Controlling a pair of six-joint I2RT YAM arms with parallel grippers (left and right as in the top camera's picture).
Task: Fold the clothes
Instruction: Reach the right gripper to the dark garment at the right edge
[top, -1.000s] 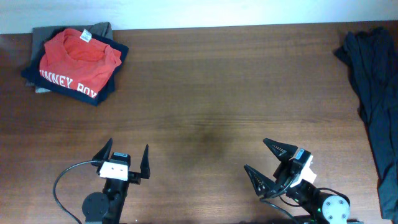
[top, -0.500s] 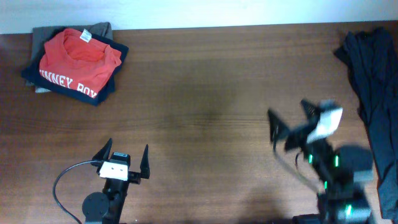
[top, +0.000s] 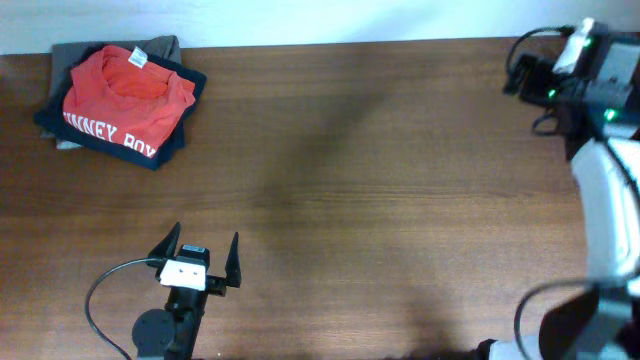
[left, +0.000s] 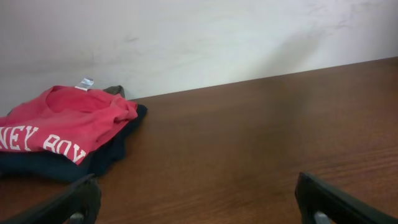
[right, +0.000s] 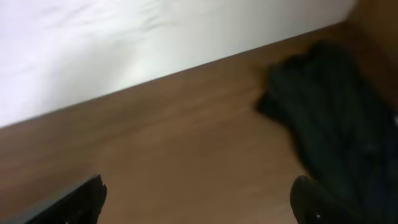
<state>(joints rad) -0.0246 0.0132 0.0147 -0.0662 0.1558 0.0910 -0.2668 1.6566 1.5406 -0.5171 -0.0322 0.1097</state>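
Observation:
The clothes show as a dark, crumpled heap on the wooden table at the right of the right wrist view; in the overhead view my right arm covers them. My right gripper is open and empty, hanging above bare wood just left of the heap. Overhead, the right gripper sits at the table's far right corner. My left gripper stands open and empty near the front edge, left of centre. The left wrist view has the left gripper wide apart over bare wood.
A folded stack, a red shirt with white lettering on a navy garment, lies at the far left corner; the left wrist view has this stack too. A white wall runs behind the brown table. A black cable loops by the left arm's base.
My right arm has swung from the front right of the table up to the far right corner, over the dark clothes, jaws still open. The left arm has not moved.

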